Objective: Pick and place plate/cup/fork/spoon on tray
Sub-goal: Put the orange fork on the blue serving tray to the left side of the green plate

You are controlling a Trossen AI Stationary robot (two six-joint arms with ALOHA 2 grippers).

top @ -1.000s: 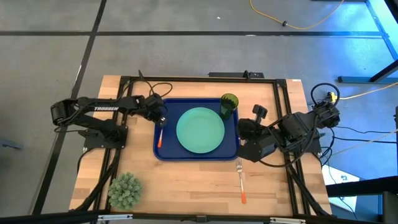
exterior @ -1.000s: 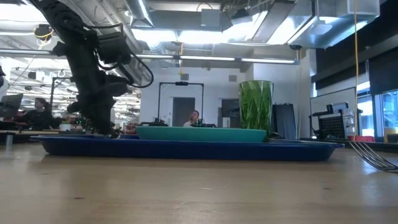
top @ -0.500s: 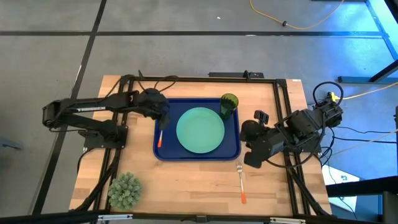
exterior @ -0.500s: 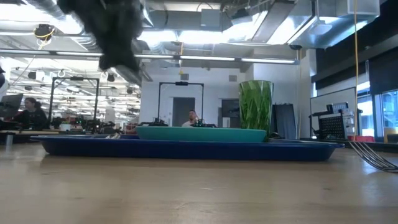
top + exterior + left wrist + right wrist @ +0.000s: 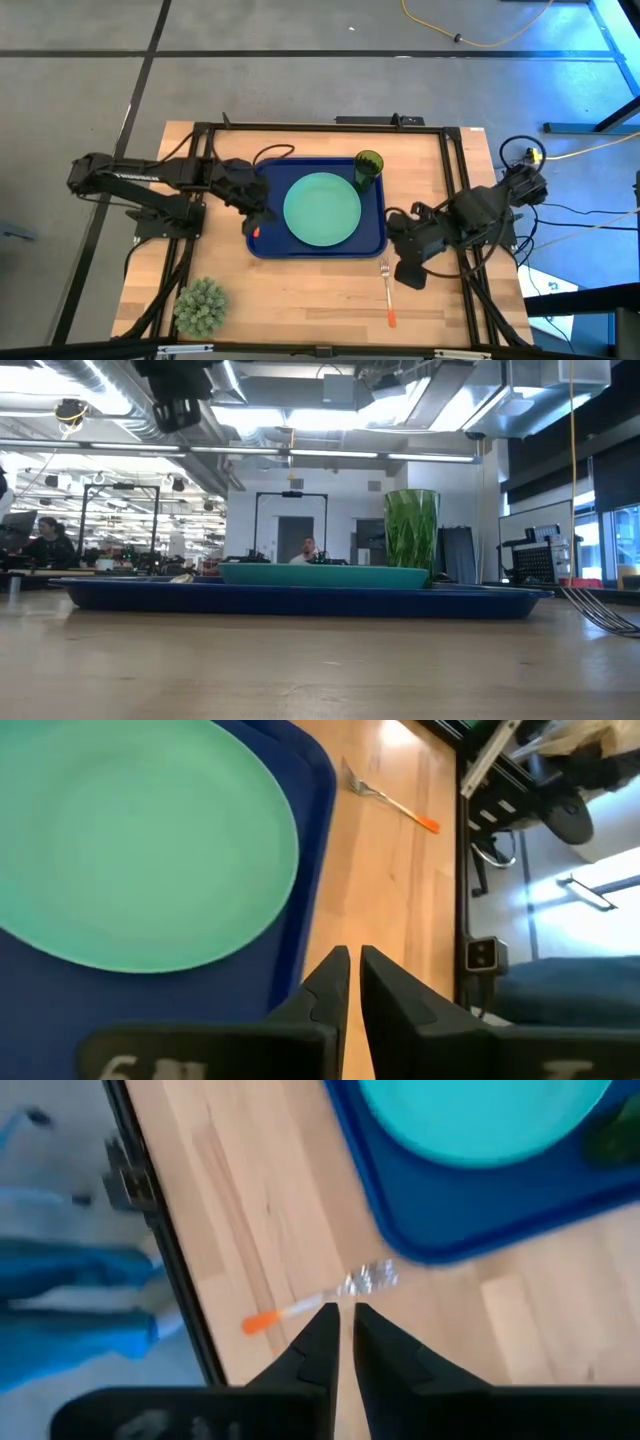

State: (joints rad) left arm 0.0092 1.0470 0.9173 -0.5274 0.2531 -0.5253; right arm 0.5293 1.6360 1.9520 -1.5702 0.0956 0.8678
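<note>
Right hand (image 5: 340, 1325) seemingly just above fork (image 5: 320, 1299)

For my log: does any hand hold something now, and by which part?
Nothing is held. Left hand and right hand are shut, empty.

Left arm: extended from its base at the left edge of the surface, reaching inward, wrist bent downward. Left gripper (image 5: 256, 216) sits high near the centre-left, jaws nearly closed with only a narrow slit between the fingers (image 5: 335, 982), nothing held. Right arm: folded at the right edge of the surface. Right gripper (image 5: 408, 272) points toward the front, jaws likewise almost closed, empty.
</note>
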